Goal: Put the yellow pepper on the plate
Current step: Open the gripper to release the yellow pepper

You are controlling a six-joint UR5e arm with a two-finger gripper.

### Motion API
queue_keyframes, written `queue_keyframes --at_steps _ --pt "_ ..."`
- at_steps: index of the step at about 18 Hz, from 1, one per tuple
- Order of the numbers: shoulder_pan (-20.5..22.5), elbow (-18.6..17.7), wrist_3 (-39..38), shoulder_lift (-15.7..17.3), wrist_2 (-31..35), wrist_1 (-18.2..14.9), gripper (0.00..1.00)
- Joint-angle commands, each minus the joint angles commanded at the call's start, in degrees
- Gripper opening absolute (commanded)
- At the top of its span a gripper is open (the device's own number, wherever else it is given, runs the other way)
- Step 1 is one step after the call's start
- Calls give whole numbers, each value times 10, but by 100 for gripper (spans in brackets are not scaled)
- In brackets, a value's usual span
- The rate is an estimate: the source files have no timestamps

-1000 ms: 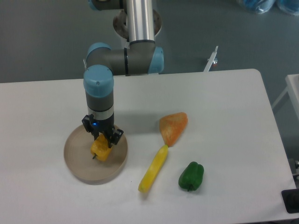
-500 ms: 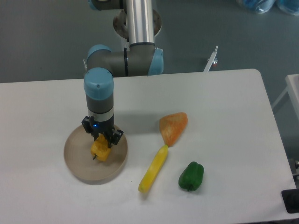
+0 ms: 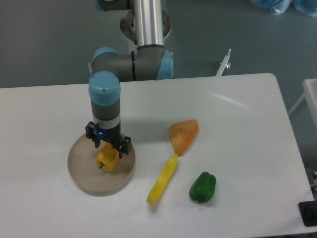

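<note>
From the fixed camera, the yellow pepper [image 3: 107, 158] sits on the plate [image 3: 83, 173] on the desk [image 3: 237, 124]. The claw [image 3: 108, 147] hangs just above it, fingers spread, apparently letting go.

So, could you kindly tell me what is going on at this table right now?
The single robot arm has its tool directly over the small chunky yellow-orange bell pepper, which lies on the round tan plate. The fingers look spread apart around its top, so the pepper seems released. Off to the right on the white table lie a long slender yellow vegetable, an orange wedge-shaped piece and a green pepper.
</note>
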Motion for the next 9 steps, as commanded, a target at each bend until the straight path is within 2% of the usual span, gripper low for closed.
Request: queue_keyframes --at_steps 3,6,9 --pt "7 15 -1 8 0 0 100" --pt "53 38 7 17 3 -1 100" --pt "97 71 19 11 8 -2 100"
